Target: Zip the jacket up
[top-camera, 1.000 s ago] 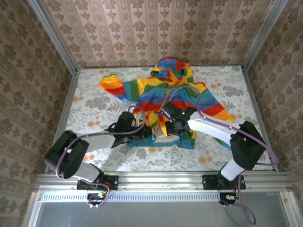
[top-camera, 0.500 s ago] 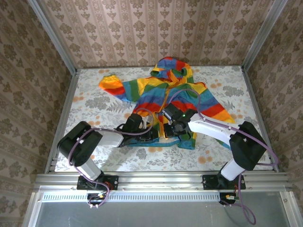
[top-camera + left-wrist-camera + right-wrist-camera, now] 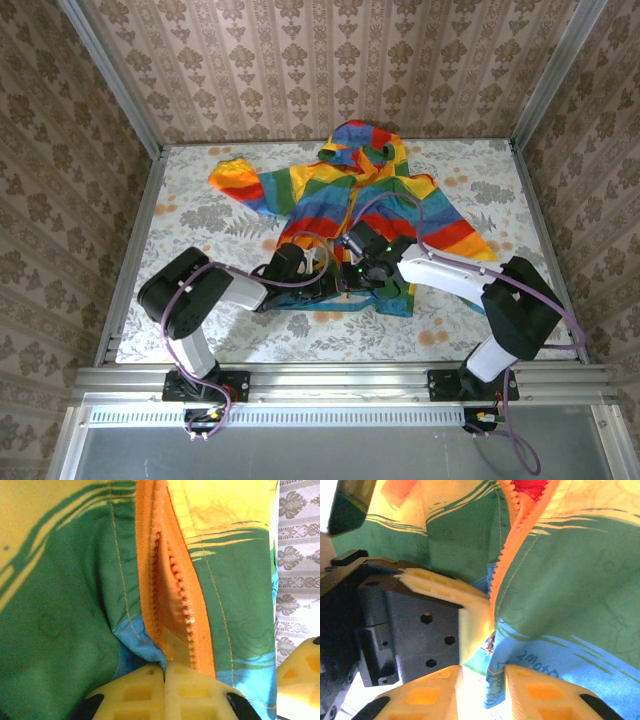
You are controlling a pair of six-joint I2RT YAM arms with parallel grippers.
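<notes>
Fabric that looks limp and light wants a hold at the hem (image 3: 535, 652) beside the orange zipper (image 3: 170, 595), where the left claw (image 3: 164, 677) sits clamped and the right claw (image 3: 487, 674) sits open on the jacket (image 3: 320, 195), spread on the table (image 3: 200, 230).

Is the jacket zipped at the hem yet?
Open: the zipper teeth lie apart, unmeshed, on the jacket.

Jacket (image 3: 385, 195) — rainbow stripes, front up, hood toward far wall, sleeves spread; orange zipper (image 3: 172, 605) unjoined at the hem — both tooth rows exposed
</notes>
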